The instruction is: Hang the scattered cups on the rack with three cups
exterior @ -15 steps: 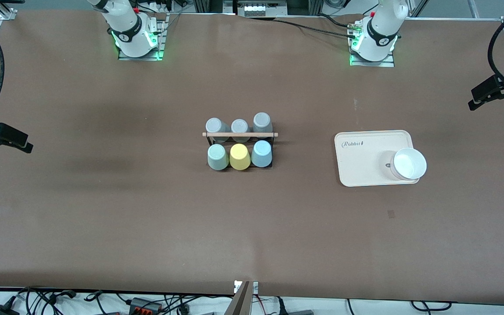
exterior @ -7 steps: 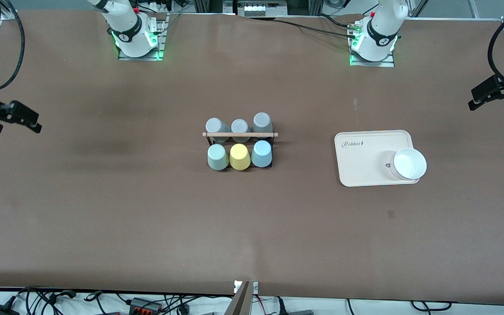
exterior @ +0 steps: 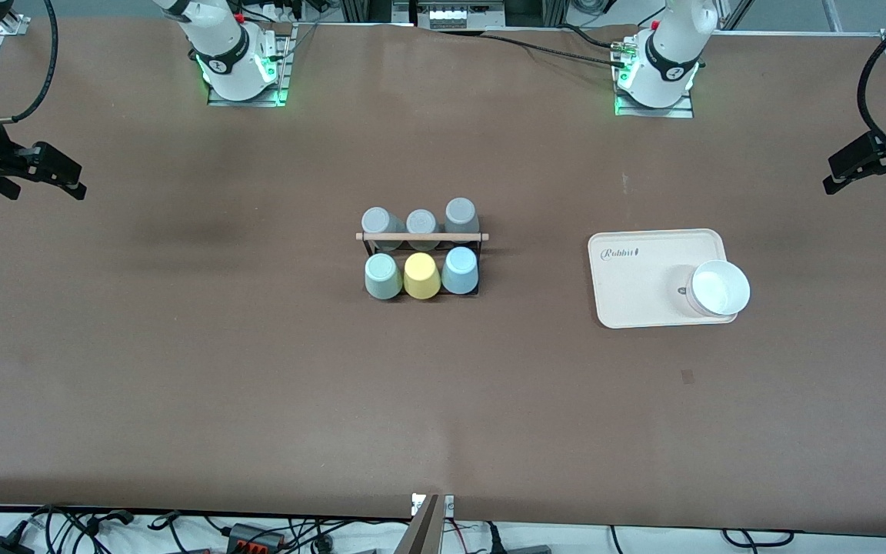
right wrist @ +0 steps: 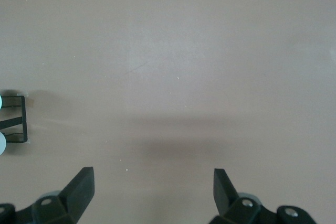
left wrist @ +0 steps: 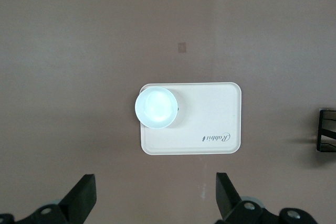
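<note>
Rack: small black wire rack with a light wooden rod across its top, standing mid-table between the two arms' ends
Row nearer the front camera: pale mint green plastic cup, yellow plastic cup and light blue plastic cup, all upside down on pegs, side by side and touching or nearly so
Row nearer the bases: three pale blue plastic cups, also upside down on the rack, just past the rod
Tray: cream rectangular plastic tray with rounded corners, toward the left arm's end of the table, well apart from the rack
Bowl: wide white round bowl sitting upright on the tray's corner nearest the left arm's end, overhanging its edge a little
Left gripper: left gripper up in the air at its own end of the table, jaws spread wide, nothing between them
Right gripper: right gripper up over bare table at its own end, fingers parted wide, holding nothing
Table: brown matte tabletop
</note>
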Controlling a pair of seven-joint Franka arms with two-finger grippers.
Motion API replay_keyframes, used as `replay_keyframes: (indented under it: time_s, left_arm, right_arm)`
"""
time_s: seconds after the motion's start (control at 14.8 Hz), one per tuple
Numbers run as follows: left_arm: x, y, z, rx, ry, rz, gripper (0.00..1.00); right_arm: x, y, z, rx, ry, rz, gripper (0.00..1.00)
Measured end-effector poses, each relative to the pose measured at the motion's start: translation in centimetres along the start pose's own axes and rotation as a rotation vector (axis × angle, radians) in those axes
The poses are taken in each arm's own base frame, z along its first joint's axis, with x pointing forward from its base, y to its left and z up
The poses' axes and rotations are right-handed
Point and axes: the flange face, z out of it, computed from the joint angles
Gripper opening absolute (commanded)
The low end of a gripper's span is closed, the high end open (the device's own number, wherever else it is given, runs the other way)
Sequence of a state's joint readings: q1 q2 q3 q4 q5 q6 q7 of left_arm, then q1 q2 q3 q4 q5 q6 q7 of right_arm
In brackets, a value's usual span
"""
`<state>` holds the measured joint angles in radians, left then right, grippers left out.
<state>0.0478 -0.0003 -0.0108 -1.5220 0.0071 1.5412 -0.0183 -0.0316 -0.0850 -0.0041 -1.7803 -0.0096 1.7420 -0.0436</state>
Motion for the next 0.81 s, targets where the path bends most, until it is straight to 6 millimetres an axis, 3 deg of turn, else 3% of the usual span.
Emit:
replay_keyframes:
  time_s: [0.81]
  left_arm:
    - [0.00, 0.00, 0.00, 0.000, 0.000, 0.000, 1.00]
  right_arm:
    - [-0.43, -0.01, -0.14, 0.001, -0.020, 0.000, 1.00]
